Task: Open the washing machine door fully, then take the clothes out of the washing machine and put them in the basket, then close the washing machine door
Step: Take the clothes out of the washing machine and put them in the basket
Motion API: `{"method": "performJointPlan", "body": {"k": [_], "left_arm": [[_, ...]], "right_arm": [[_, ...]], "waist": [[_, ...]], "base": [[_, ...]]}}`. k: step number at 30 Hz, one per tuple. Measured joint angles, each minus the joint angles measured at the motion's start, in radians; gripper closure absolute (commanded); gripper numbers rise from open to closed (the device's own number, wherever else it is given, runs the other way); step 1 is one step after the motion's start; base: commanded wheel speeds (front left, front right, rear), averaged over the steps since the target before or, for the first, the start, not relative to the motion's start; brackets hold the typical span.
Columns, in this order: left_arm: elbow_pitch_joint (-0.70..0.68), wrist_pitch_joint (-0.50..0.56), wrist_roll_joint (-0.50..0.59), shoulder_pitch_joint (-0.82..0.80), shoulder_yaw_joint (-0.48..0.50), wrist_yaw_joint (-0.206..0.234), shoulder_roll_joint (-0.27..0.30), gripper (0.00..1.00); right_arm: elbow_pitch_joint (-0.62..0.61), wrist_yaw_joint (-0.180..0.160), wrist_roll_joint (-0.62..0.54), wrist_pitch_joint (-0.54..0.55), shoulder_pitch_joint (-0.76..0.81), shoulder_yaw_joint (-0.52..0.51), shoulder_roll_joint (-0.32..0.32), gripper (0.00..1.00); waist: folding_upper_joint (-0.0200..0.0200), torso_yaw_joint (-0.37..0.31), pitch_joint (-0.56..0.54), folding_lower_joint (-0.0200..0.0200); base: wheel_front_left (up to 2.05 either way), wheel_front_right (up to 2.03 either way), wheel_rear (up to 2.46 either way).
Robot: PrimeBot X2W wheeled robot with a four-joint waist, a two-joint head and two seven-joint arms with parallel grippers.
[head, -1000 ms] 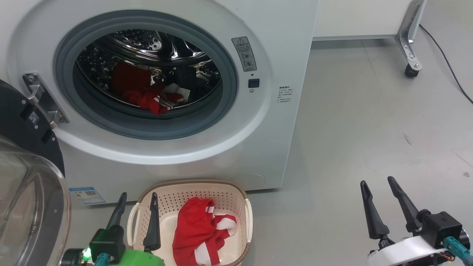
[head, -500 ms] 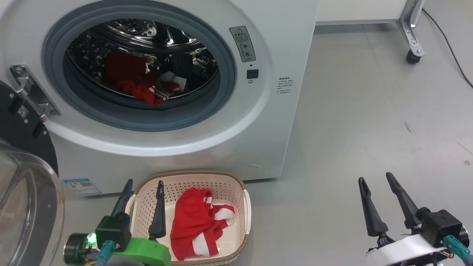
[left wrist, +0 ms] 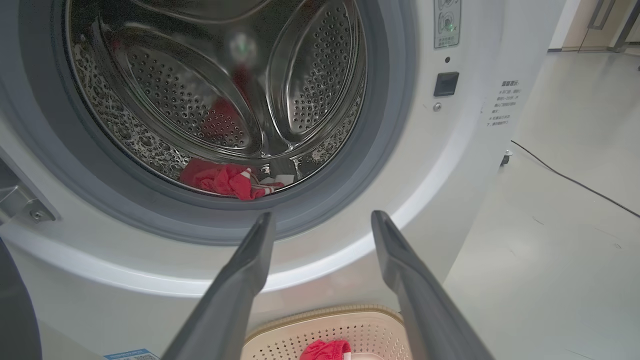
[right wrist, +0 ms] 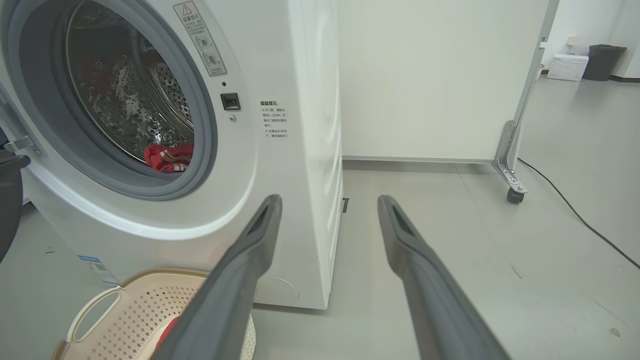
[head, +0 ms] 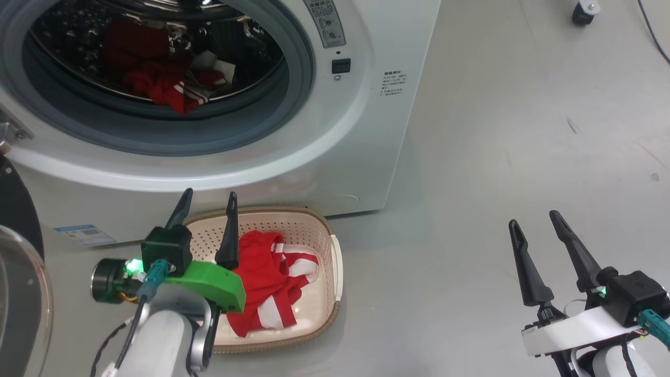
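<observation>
Part of the clothes point(head: 167, 91) lay in a red, white-striped heap at the bottom of the washing machine point(head: 366, 131), on the steel drum point(left wrist: 300, 75) just behind the grey rubber ring point(head: 157, 140). A further red-and-white garment point(head: 261, 277) lay crumpled in the basket point(head: 277, 210), which stood on the floor point(head: 497, 131) right in front of the washing machine, below its opening; whether it touched the front panel could not be told. The washing machine door point(head: 18, 293) stood swung wide open at the washing machine's left side, its glass bowl bulging outward. A small blue label point(head: 84, 234) sat at the washing machine's lower left corner.

The left gripper point(head: 209, 193) hovered in front of the washing machine, above the basket's left end, fingers pointed towards the opening, jaws spread apart with nothing between them. The right gripper point(head: 533, 218) hung over bare floor, well off the washing machine's right front corner, its jaws likewise parted and empty. To the washing machine's right stood a white panel point(right wrist: 425, 75) on a caster point(right wrist: 514, 195), with a black cable point(right wrist: 575, 212) trailing across the floor beside it.
</observation>
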Motion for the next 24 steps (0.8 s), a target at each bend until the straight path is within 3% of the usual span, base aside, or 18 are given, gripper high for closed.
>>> {"method": "performJointPlan", "body": {"k": [9,17,24], "left_arm": [[0.103,0.123,-0.040,-0.219,0.000,0.000,-0.006,0.00],[0.217,0.293,-0.065,-0.436,0.039,0.000,-0.007,0.00],[0.263,0.407,-0.035,-0.591,0.076,0.000,0.073,0.00]], "right_arm": [[-0.022,0.006,0.020,0.000,-0.065,-0.004,-0.024,0.00],[-0.020,0.007,0.060,0.000,-0.142,-0.008,-0.018,0.00],[-0.015,0.007,0.093,0.000,-0.185,0.026,-0.011,0.00]], "waist": [[0.0000,-0.035,0.119,0.0000],[0.0000,-0.071,0.234,0.0001],[0.0000,-0.113,0.299,0.0001]], "base": [[0.00,0.00,0.00],[0.00,0.00,0.00],[0.00,0.00,0.00]]}}
